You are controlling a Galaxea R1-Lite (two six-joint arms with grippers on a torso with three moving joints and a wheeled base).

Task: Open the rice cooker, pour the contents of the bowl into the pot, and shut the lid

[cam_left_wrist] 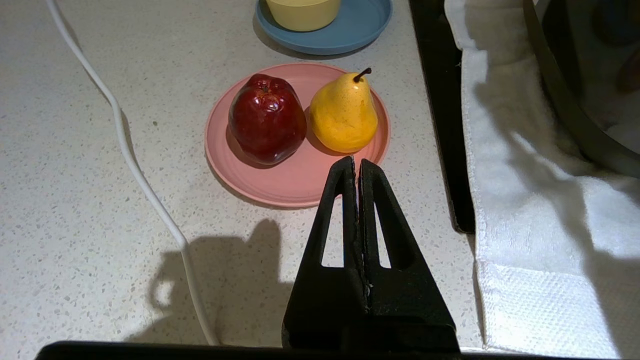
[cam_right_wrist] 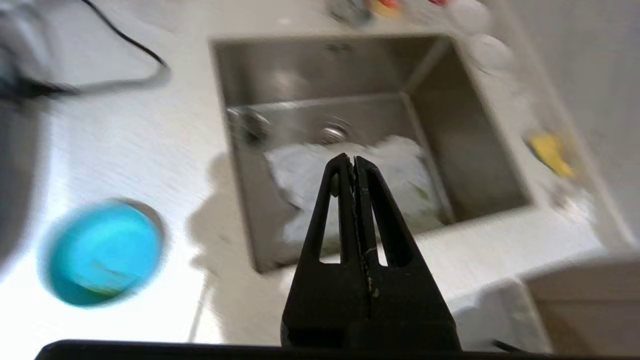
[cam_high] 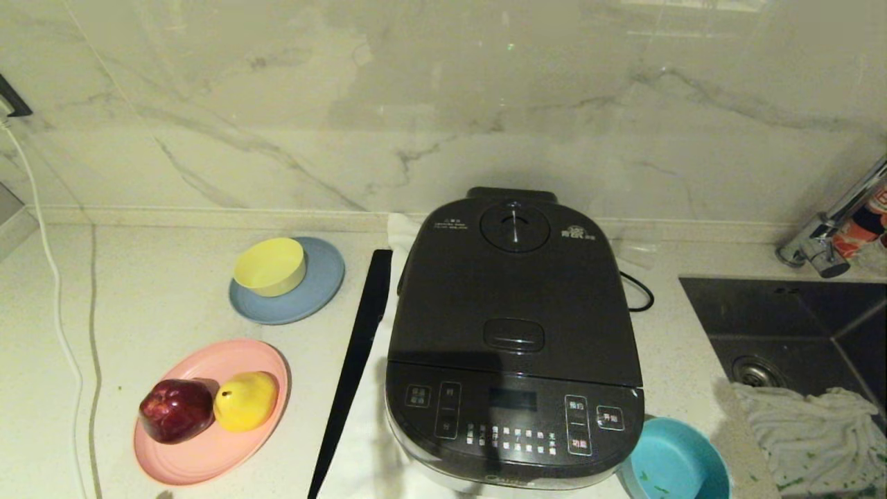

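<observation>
The rice cooker (cam_high: 514,339) sits in the middle of the frame with its lid (cam_high: 514,291) down. The bowl (cam_high: 673,463) waits at lower right on the surface, near for easy reaching. The right gripper (cam_right_wrist: 354,161), pressed together, hangs over the sink (cam_right_wrist: 465,130), holding nothing. The left gripper (cam_left_wrist: 357,162), also pressed together, is parked by the pink plate (cam_left_wrist: 295,185).

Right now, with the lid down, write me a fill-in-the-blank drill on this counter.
1. The dark grey rice cooker has its hinged lid ____.
2. The small teal-blue plastic bowl stands by the cooker's front corner, on the same side as the steel ____.
3. The red apple and yellow pear share the ____ plate.
4. The right gripper is ____.

Missing: closed; sink; pink; shut
</observation>
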